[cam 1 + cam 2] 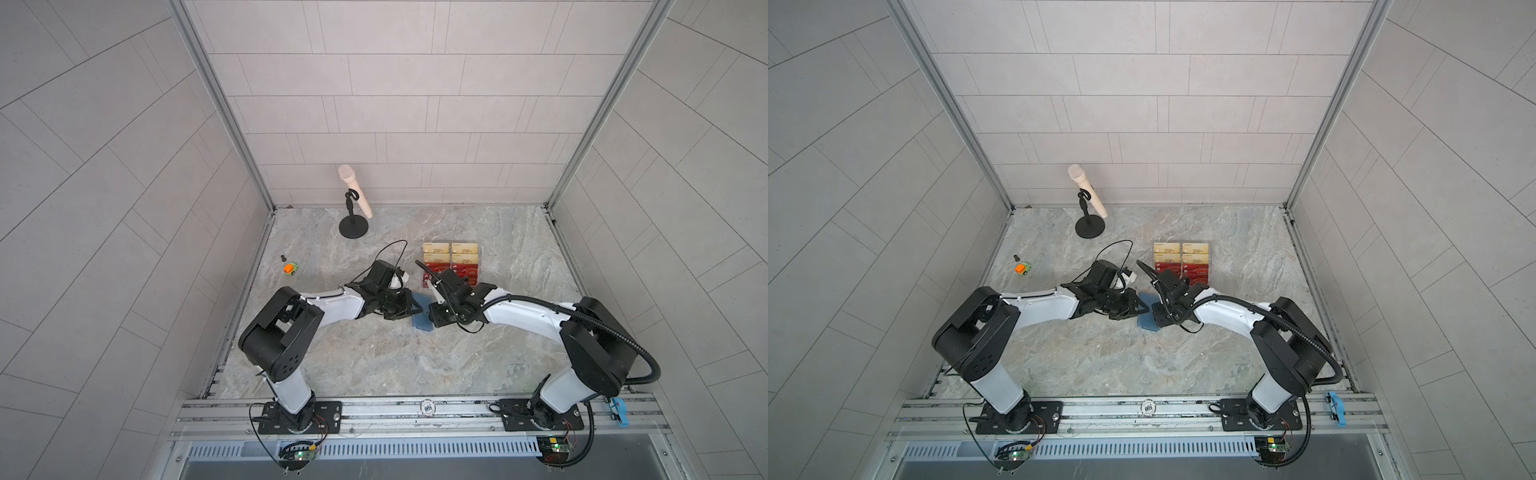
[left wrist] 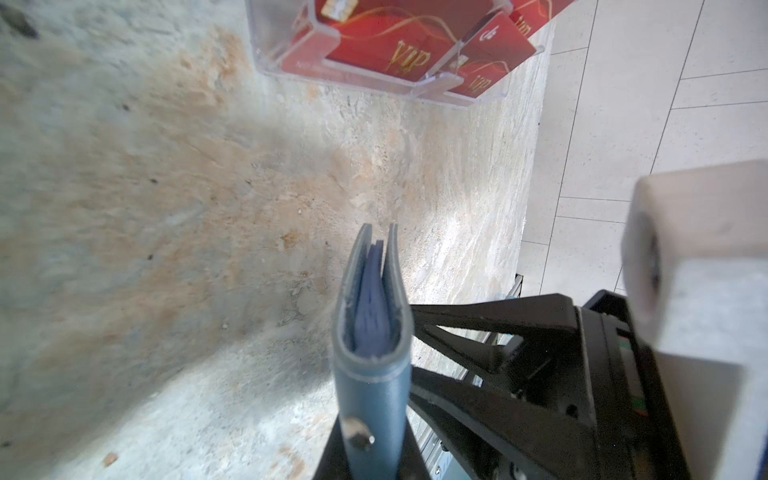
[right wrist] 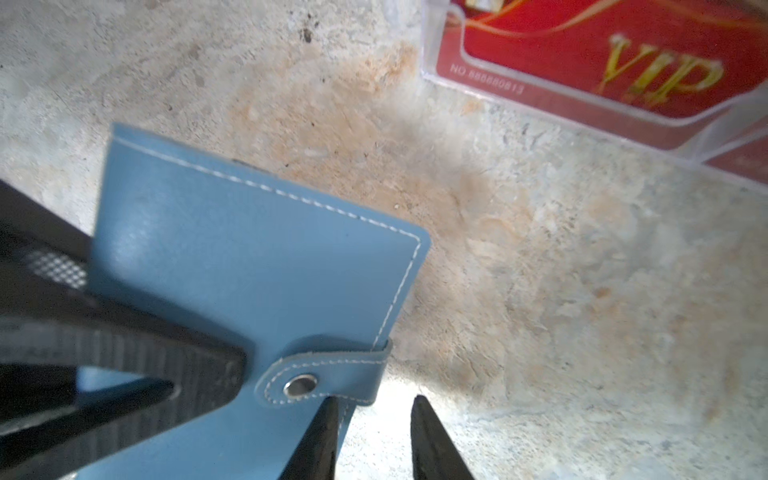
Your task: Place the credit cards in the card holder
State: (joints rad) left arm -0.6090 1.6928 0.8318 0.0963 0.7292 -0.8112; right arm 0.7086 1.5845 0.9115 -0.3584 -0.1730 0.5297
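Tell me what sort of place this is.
Probably a robot test booth, not a shop or home: tile-patterned walls box in a marble-look tabletop, two arms are bolted to a metal rail, and unrelated props stand about, like a microphone and toy car.

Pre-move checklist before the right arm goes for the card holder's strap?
1. Card holder clamped in left gripper: ok.
2. Snap strap undone: not ok, it is buttoned.
3. Right gripper open: ok.
4. Snap strap between its jaws: not yet.
5. Credit cards sitting in clear stand: ok.
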